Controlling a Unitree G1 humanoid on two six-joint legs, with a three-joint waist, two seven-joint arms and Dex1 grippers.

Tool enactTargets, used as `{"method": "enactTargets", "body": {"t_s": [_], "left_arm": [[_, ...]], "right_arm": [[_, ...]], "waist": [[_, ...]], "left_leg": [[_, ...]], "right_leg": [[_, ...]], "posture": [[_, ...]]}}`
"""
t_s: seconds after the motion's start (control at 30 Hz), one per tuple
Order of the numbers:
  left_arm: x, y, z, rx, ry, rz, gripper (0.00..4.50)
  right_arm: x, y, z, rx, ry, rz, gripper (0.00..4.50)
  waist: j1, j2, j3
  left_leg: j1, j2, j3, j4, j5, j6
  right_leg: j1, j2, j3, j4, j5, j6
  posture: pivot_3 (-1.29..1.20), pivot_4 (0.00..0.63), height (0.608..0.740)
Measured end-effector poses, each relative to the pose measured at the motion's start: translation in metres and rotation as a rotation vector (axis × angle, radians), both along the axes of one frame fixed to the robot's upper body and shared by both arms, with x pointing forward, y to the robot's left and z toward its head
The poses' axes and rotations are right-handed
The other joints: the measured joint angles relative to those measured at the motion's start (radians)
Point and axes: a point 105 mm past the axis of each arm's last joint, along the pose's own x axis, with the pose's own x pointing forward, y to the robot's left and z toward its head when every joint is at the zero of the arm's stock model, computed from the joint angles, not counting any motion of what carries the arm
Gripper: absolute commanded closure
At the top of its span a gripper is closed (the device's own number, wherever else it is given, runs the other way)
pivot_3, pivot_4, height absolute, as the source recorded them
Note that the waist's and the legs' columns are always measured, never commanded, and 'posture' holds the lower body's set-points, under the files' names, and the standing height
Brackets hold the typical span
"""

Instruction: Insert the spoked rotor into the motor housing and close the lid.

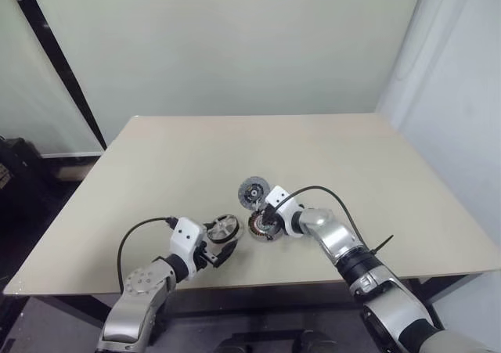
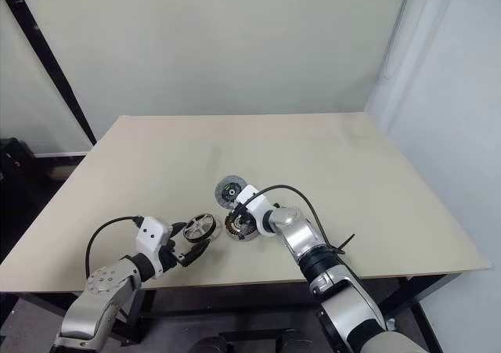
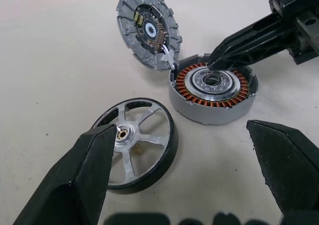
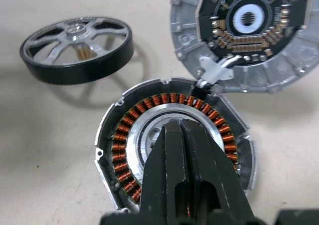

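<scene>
A pale beige surface (image 1: 329, 145) stands before a light wall. Near its front edge on the left, the left gripper (image 1: 221, 253) is spread wide open, its two black fingers (image 3: 75, 180) on either side of the spoked rotor (image 1: 223, 228), which rests tilted on the surface just beyond them and untouched. Just right of the rotor sits the motor housing (image 4: 124, 135), its ring of copper windings facing up around a pale centre. The lid (image 1: 253, 190) leans open at the housing's far side, joined to it by a small white connector (image 4: 215, 71), its inner circuit face showing. On the right, the right gripper (image 4: 180, 130) has its fingers pressed together, their tips resting at the housing's centre.
</scene>
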Motion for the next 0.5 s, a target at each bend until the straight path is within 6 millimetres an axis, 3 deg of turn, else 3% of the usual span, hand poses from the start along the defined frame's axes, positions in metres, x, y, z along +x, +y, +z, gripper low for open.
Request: {"method": "enactTargets", "body": {"t_s": [0.5], "left_arm": [[0.0,-0.003,0.0,-0.005,-0.007,0.002,0.0]], "right_arm": [[0.003,-0.012,-0.006,-0.105,-0.017,0.006,4.47]], "waist": [[0.0,0.0,0.0]], "left_leg": [[0.0,0.0,0.0,0.0,0.0,0.0]], "right_leg": [[0.0,0.0,0.0,0.0,0.0,0.0]], "posture": [[0.0,0.0,0.74]]}}
